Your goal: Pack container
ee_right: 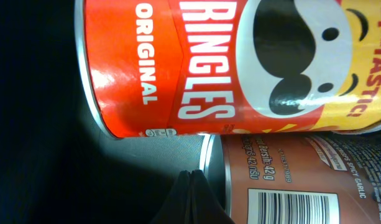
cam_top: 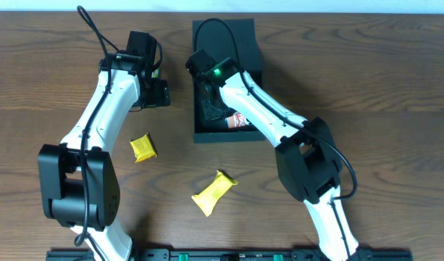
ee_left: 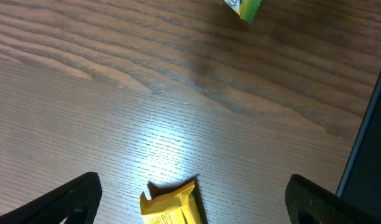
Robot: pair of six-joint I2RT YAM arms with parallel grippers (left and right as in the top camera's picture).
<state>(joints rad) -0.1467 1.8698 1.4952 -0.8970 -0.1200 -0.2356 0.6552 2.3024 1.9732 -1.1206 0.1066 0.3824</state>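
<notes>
The container (cam_top: 252, 64), a dark square box with its flap lid open at the back, stands at the table's far middle. My right gripper (cam_top: 211, 101) is inside it. In the right wrist view its fingers (ee_right: 193, 199) are shut on nothing, beside the rim of a brown snack can (ee_right: 289, 180) that lies under a red Pringles can (ee_right: 227, 62). The red can also shows in the overhead view (cam_top: 238, 121). My left gripper (cam_top: 158, 93) is open and empty to the left of the box. A yellow packet (ee_left: 171, 208) lies on the table near its fingers (ee_left: 193, 182).
A yellow packet (cam_top: 143, 148) lies on the wood table at front left of the box, and a second one (cam_top: 214, 192) lies nearer the front edge. A yellow-green packet corner (ee_left: 243, 7) and the box's dark wall (ee_left: 373, 143) show in the left wrist view.
</notes>
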